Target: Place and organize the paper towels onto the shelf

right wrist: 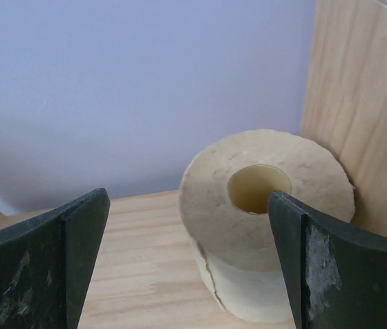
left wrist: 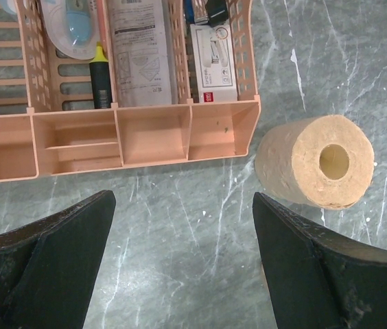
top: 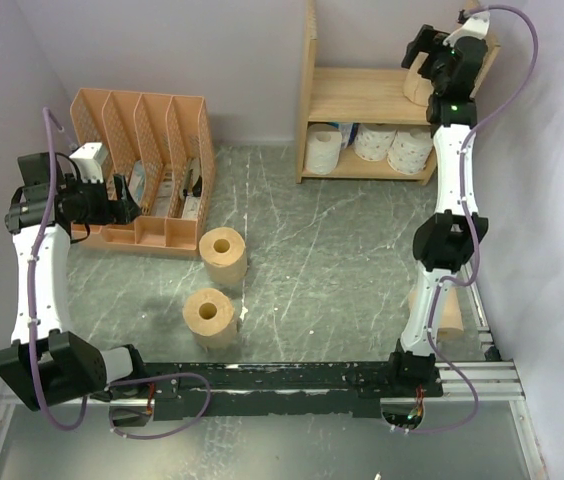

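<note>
Left fingers [left wrist: 56, 253] are spread wide and hold nothing. They hover high over the table [left wrist: 180, 274], just in front of the orange-pink organizer [left wrist: 145, 133]. First tan roll [left wrist: 317, 168] stands upright on the table beside the organizer's near corner, well away from the fingertips. Second tan roll [top: 209, 315] stands upright on the table too, a bit nearer my bases, near the first but not touching it.

Right fingers [right wrist: 36, 260] are also wide open, gripping nothing, up at the top tier of the shelf [top: 362, 95]. Third tan roll [right wrist: 262, 205] stands upright on that top tier, close against the right side panel. In the wrist view it sits ahead of the gap, toward one finger; I cannot tell whether that finger touches it.

On the lower tier, three white rolls [top: 374, 142] stand in a row. Something blue shows behind them, too small to tell. A tan shape [top: 447, 305] lies on the table by my right arm, mostly hidden.
</note>
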Robot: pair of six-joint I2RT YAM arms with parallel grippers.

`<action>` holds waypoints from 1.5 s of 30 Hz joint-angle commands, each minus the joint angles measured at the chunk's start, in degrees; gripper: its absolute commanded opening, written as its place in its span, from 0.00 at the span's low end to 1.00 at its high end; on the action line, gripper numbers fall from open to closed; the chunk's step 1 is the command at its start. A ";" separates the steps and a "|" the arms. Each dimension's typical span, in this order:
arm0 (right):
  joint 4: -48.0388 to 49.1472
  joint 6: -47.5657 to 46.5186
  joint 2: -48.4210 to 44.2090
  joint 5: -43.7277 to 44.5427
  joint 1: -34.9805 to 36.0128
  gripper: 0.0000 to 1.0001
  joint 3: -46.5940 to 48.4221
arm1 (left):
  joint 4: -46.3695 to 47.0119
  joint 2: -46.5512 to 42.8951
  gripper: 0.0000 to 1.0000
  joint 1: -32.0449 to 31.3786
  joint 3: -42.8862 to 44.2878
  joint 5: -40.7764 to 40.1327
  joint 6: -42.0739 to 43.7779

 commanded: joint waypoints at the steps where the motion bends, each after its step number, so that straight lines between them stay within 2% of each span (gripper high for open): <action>1: 0.03 -3.88 -3.97 -0.58 5.38 1.00 1.48 | 0.05 0.84 0.93 0.54 1.68 -0.51 0.83; 3: 0.73 -18.67 -11.37 11.09 19.15 1.00 -7.85 | 0.14 0.80 0.93 0.57 1.57 -0.66 0.71; 5: 7.22 -40.14 -19.99 27.61 33.93 1.00 -22.47 | 0.11 0.46 0.93 0.69 1.37 -0.85 0.68; 6: 8.83 -45.67 -22.82 32.64 39.75 1.00 -28.84 | 0.10 0.23 0.93 0.69 1.20 -1.07 0.61; 7: 8.13 -46.96 -25.69 35.59 43.29 1.00 -33.77 | 0.11 0.01 0.93 0.68 1.04 -1.13 0.60; 9: 1.88 -41.72 -30.93 32.92 46.00 1.00 -42.65 | -0.06 -0.27 0.93 0.78 0.31 -0.24 0.61; 11: -2.52 -37.81 -37.61 18.78 46.13 0.98 -53.67 | -0.06 -0.66 0.93 0.88 -0.76 1.06 0.49; 13: -0.62 -38.30 -44.44 6.74 47.07 0.98 -68.16 | -0.11 -0.97 0.94 0.87 -1.52 2.34 0.48; 15: 1.72 -36.35 -48.08 2.13 47.74 0.97 -74.45 | -0.23 -1.06 0.94 0.93 -1.68 3.22 0.55; 21: -4.10 -33.14 -47.09 -4.41 48.29 0.95 -74.27 | -0.35 -0.98 0.94 0.93 -1.23 4.24 0.54; 24: -4.80 -36.27 -46.74 -8.10 50.69 0.95 -75.39 | -0.18 -1.66 0.94 0.87 -1.68 3.59 0.60; 33: -1.74 -43.87 -41.90 -9.17 56.56 0.95 -77.95 | -0.40 -2.14 0.94 0.89 -2.30 3.80 1.04; 38: -1.45 -48.80 -35.92 -7.52 58.75 0.92 -76.07 | -1.51 -1.31 0.94 0.88 -1.41 5.59 1.52; 45: -3.52 -54.10 -29.58 -10.99 58.84 0.89 -71.99 | -1.57 -1.73 0.95 0.95 -2.17 6.30 2.18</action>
